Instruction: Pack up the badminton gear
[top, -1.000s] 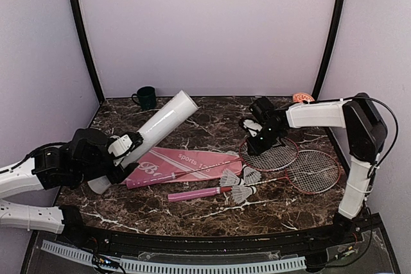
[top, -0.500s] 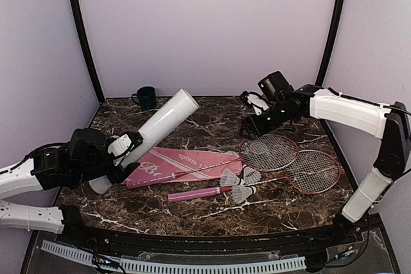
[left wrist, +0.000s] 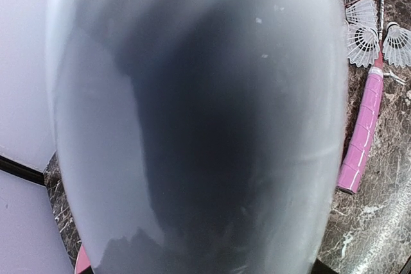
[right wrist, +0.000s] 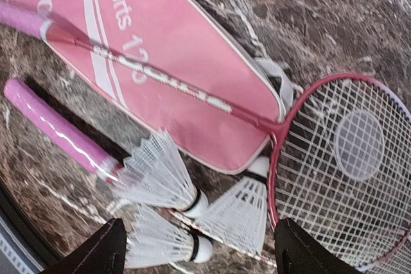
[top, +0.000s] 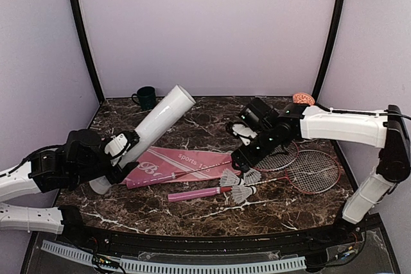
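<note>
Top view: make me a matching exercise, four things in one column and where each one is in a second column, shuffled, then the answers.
Things:
1. tube
2. mug
3. bag
4. shuttlecocks

Places:
A. standing in the back left corner
B. lying flat under a racket shaft
C. clustered in front of the bag's right end
D. tilted, in the left gripper

Pairs: 1-D, 2-A, 3-B, 4-C.
</note>
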Controlling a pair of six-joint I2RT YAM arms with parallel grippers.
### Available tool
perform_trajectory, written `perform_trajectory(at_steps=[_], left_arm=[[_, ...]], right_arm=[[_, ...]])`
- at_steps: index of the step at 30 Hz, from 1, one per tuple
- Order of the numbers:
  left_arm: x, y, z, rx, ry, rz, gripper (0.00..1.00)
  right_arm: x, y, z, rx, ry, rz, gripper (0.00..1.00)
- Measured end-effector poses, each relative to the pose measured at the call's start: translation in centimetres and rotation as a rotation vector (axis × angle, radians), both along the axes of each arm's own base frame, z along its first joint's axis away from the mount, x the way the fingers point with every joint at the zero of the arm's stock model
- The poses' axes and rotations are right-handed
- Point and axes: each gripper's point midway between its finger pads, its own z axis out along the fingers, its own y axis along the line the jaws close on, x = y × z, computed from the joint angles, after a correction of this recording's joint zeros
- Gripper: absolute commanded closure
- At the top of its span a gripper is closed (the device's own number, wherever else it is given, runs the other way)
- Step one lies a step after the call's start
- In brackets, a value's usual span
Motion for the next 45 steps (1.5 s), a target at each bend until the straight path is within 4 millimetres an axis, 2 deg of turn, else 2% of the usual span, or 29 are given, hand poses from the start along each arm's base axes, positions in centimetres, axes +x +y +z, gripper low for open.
perform_trajectory(at_steps=[4, 7, 11, 15, 28, 33, 45], left_arm=[[-0.1, -0.2, 0.1, -0.009, 0.002, -0.01, 0.62], [-0.2, -0.4, -0.1, -0.012, 0.009, -0.02, 0.62], [-0.3, -0.6, -0.3, -0.015, 0.014, -0.03, 0.62], [-0.3, -0.7, -0.3, -0.018, 0.017, -0.036, 0.62], [-0.4, -0.9, -0.3, -0.029, 0.016, -0.044, 0.62], [-0.4, -1.0, -0.3, -0.029, 0.017, -0.045, 0.62], [-0.4, -1.2, -0.7, -0.023, 0.03, -0.056, 0.63]], right_arm=[[-2.0, -4.2, -0.2, -0.063, -0.058, 0.023, 0.19], [-2.3, -6.5, 0.6, -0.095, -0.136, 0.021, 0.2], [-2.1, -7.6, 0.5, -0.109, -0.223, 0.041, 0.21], [-2.0, -8.4, -1.8, -0.178, -0.238, 0.084, 0.25], [0.1, -7.0, -5.7, -0.258, -0.282, 0.155, 0.44], [0.2, -6.6, -7.4, -0.288, -0.263, 0.179, 0.56], [0.9, -4.6, -5.8, -0.245, -0.297, 0.179, 0.98]])
